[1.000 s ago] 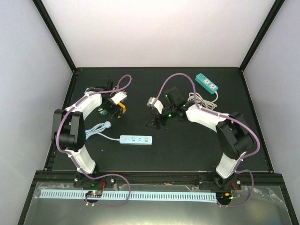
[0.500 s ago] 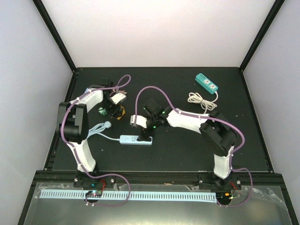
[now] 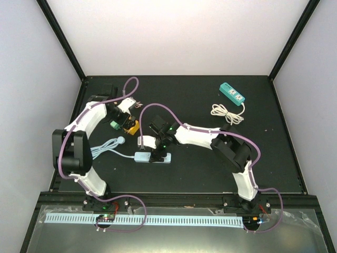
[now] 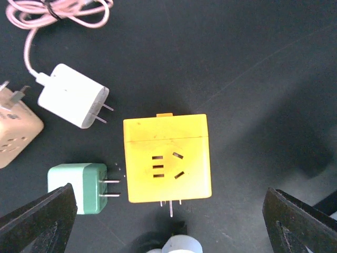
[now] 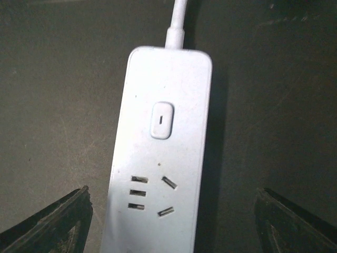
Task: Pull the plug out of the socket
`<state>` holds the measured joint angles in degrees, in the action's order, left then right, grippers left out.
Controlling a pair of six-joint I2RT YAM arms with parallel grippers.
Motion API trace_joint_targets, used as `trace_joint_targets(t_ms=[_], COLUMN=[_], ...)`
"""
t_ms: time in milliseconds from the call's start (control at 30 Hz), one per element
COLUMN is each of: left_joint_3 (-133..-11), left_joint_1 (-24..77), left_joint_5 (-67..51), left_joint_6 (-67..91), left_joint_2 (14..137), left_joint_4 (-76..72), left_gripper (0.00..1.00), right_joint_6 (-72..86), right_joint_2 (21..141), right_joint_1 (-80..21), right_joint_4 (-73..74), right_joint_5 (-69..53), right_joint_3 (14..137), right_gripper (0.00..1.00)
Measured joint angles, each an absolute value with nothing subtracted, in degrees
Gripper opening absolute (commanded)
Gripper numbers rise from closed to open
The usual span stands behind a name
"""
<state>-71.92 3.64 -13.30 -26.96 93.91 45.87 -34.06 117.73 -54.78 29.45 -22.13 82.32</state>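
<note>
A yellow cube socket lies flat on the black table, its slots empty. Left of it a green plug lies apart, prongs pointing at the cube. My left gripper hangs open above them, with one fingertip beside the green plug and nothing held. From above, the yellow cube and green plug sit under my left gripper. My right gripper is open, straddling a white power strip whose slots are empty. From above, my right gripper sits on that strip.
A white charger with a coiled pink cable and a beige cube lie left of the yellow cube. A teal power strip and its coiled white cord sit back right. The white strip's cord runs left.
My left gripper has opened wide above the yellow cube. My right arm has swung left and down from the table's middle onto the white power strip.
</note>
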Motion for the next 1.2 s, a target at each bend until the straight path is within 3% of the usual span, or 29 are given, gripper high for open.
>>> trace_joint_targets(t_ms=[200, 400, 767, 1200], left_joint_3=[-70.5, -69.0, -68.2, -68.2], left_joint_1=[2.0, 1.1, 0.5, 0.3], left_joint_5=[-15.2, -16.3, -17.1, -18.3], left_joint_6=[-25.8, -24.8, -24.7, -24.6], left_joint_2=[87.8, 84.9, 82.1, 82.1], left_joint_4=[45.8, 45.7, 45.7, 45.7], left_gripper=[0.99, 0.99, 0.99, 0.99], right_joint_6=[-36.1, -37.5, -41.1, -44.4], right_joint_2=[118.7, 114.6, 101.7, 101.9], right_joint_1=[-55.3, -55.3, -47.4, -23.9], right_joint_4=[31.6, 29.5, 33.9, 41.0], right_joint_5=[-20.8, -19.2, -17.4, -18.7], right_joint_3=[81.2, 74.7, 59.2, 60.4], right_gripper=[0.46, 0.25, 0.18, 0.09])
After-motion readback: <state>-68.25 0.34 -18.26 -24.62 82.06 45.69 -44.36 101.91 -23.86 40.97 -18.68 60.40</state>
